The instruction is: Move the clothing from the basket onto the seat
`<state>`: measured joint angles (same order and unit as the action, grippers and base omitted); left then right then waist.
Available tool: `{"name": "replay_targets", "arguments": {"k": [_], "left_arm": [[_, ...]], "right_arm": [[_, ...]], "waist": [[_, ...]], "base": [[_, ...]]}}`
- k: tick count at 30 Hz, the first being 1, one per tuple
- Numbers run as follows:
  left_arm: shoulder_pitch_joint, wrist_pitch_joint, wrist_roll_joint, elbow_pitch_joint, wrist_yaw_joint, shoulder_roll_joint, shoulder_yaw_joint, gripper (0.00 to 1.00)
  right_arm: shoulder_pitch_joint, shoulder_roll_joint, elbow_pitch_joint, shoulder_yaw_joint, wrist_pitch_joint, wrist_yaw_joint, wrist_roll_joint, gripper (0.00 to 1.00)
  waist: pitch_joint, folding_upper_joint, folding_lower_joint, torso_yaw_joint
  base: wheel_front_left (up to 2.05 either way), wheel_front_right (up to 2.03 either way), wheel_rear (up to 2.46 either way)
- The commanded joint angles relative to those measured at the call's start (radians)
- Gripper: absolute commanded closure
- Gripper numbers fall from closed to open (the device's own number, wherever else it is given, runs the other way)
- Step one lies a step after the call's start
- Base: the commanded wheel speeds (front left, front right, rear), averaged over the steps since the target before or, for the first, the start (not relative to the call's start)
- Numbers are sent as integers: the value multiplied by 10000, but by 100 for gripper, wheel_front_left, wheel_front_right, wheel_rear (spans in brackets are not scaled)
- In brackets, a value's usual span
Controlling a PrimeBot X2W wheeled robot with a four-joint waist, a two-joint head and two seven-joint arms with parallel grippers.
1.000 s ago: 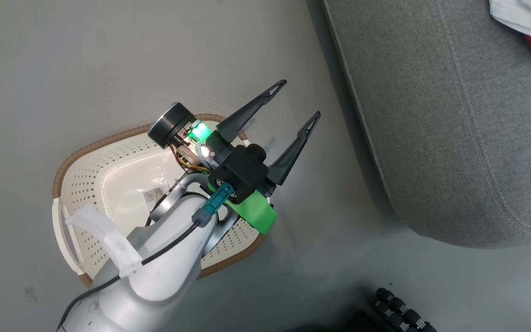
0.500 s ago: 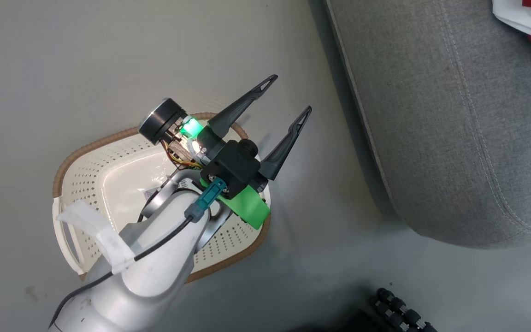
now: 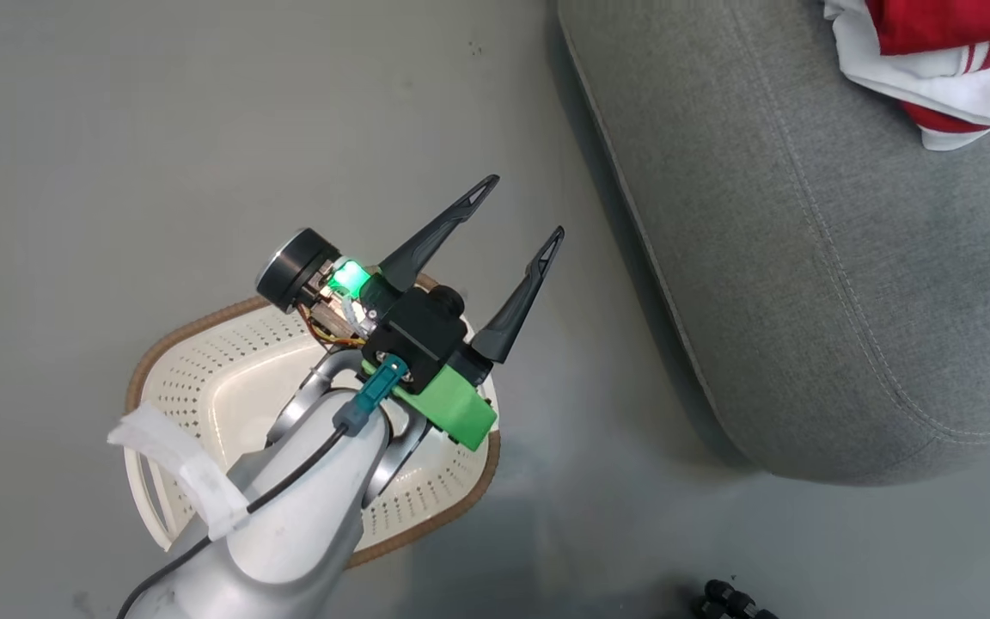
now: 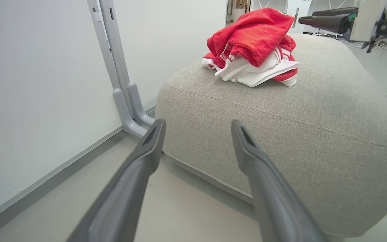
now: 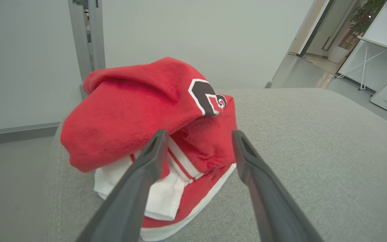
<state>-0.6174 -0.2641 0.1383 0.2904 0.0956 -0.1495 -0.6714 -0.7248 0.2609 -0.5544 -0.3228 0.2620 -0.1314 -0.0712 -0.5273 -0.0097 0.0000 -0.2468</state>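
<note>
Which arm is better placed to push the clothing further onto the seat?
Right. The right gripper, open, points straight at the clothing on the seat, close up. The left gripper hangs open above the basket's edge, off the seat.

Office — partition wall (image 4: 29, 101), potted plant (image 5: 361, 15)

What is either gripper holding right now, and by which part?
Nothing is held. The left gripper is open and empty. The right gripper is open too, its fingers spread in front of the clothing, which lies piled on the seat.
</note>
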Motion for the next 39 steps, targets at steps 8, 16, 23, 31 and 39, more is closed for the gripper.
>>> {"name": "replay_targets", "arguments": {"k": [8, 16, 23, 31, 39], "left_arm": [[862, -5, 381, -178, -319, 99, 616, 0], [1640, -3, 594, -409, -549, 71, 1451, 0], [2247, -3, 670, -543, -648, 181, 2079, 0], [3041, -5, 767, -714, -862, 297, 3106, 0], [3942, -3, 799, -817, -996, 394, 4279, 0]], "right_arm": [[1462, 192, 1126, 570, 47, 14, -70, 0], [2145, 180, 2232, 1725, 46, 13, -335, 0], [2568, -72, 2775, 2791, 46, 13, -549, 0], [3128, -399, 2968, 3535, 46, 13, -721, 0], [3840, -874, 3152, 3689, 46, 14, -763, 0]], "waist": [[1611, 97, 0, 19], [2410, 97, 0, 584], [2938, 97, 0, 1342], [3450, 97, 0, 2199], [3977, 97, 0, 2785]], "base": [[0, 0, 0], [0, 0, 0], [0, 0, 0], [0, 0, 0], [0, 0, 0]]}}
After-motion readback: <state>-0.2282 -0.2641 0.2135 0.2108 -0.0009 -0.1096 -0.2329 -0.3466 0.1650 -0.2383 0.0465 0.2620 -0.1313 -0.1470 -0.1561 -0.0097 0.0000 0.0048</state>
